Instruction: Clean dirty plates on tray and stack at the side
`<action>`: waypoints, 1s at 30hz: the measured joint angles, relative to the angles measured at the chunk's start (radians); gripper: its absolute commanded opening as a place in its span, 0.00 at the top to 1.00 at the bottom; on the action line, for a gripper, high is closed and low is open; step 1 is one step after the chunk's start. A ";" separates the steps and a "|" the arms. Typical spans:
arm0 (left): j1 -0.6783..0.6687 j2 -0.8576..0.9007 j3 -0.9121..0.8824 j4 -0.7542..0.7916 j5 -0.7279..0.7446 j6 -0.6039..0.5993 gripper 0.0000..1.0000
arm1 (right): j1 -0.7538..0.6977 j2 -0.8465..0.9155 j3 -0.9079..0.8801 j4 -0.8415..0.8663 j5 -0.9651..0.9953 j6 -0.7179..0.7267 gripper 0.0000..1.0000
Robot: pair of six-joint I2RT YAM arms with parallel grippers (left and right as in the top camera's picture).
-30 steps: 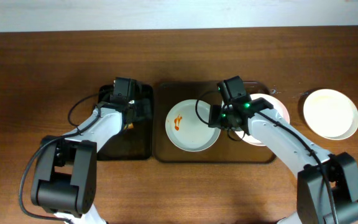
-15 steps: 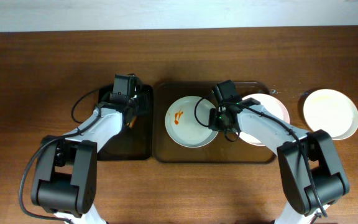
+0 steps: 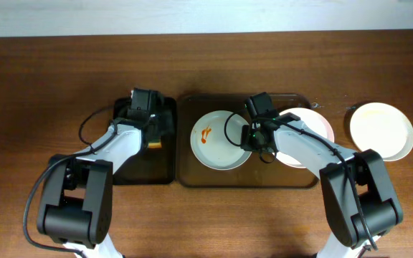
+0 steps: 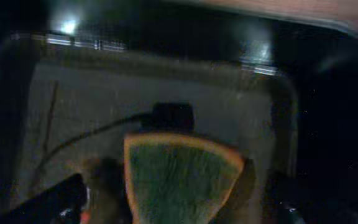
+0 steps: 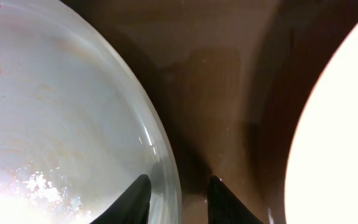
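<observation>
A white dirty plate [image 3: 221, 147] with an orange stain lies on the brown tray [image 3: 192, 175]. My right gripper [image 3: 252, 140] is at its right rim. In the right wrist view the fingers [image 5: 178, 186] straddle that rim, one finger inside the plate [image 5: 55, 112] and one on the tray [image 5: 222, 93]. A second pale plate [image 3: 314, 129] lies on the tray's right half, partly under my right arm; it also shows in the right wrist view [image 5: 340, 137]. My left gripper [image 3: 153, 135] is over the black tray [image 3: 138, 168], open above a green and yellow sponge [image 4: 182, 168].
A clean white plate [image 3: 382, 130] sits on the table to the right of the brown tray. The black tray touches the brown tray's left side. Bare wooden table [image 3: 49, 86] surrounds both trays.
My right gripper came down onto the dirty plate's rim, then stayed. My left gripper shifted slightly over the black tray, and more of the sponge shows.
</observation>
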 measured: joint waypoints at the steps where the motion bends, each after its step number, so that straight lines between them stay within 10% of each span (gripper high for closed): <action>1: 0.000 0.000 0.000 0.026 -0.001 0.005 0.04 | 0.000 0.000 0.000 0.000 0.000 -0.001 0.68; 4: 0.000 0.006 0.000 0.034 -0.001 0.006 0.14 | 0.000 0.000 0.000 -0.001 0.000 0.000 0.68; 6: 0.000 0.025 -0.006 0.058 -0.001 0.010 0.94 | 0.000 0.000 0.000 0.000 0.000 0.000 0.67; 7: 0.000 0.047 -0.010 0.096 -0.019 0.014 0.93 | 0.000 0.000 0.000 -0.001 0.000 0.000 0.61; 8: 0.002 0.051 -0.011 0.113 -0.028 0.015 0.41 | 0.000 0.000 0.000 0.000 0.000 -0.001 0.59; 11: 0.001 0.058 -0.013 0.146 -0.035 0.019 0.30 | 0.000 0.000 0.000 0.000 0.000 0.000 0.50; 18: 0.008 -0.027 -0.017 -0.163 -0.017 0.023 0.30 | 0.000 -0.003 0.005 -0.055 -0.080 -0.004 0.44; 20: 0.008 -0.036 -0.018 -0.216 0.003 0.024 0.92 | 0.000 -0.006 0.007 -0.083 -0.096 -0.004 0.74; 21: 0.008 -0.037 -0.018 -0.216 0.008 0.021 0.93 | 0.000 -0.006 0.007 -0.085 -0.100 -0.006 0.79; 22: 0.008 -0.038 -0.018 -0.216 0.008 0.021 0.82 | 0.000 -0.006 0.007 -0.087 -0.104 -0.007 0.79; 23: 0.008 -0.038 -0.018 -0.211 0.008 0.024 0.44 | 0.000 -0.004 0.007 -0.099 -0.107 -0.004 0.76; 25: 0.007 -0.038 -0.019 -0.211 0.016 0.023 0.51 | 0.000 -0.004 0.007 -0.112 -0.115 -0.002 0.70; 30: 0.008 -0.038 -0.023 -0.180 -0.004 0.021 0.20 | -0.013 0.000 0.048 -0.207 -0.122 -0.005 0.40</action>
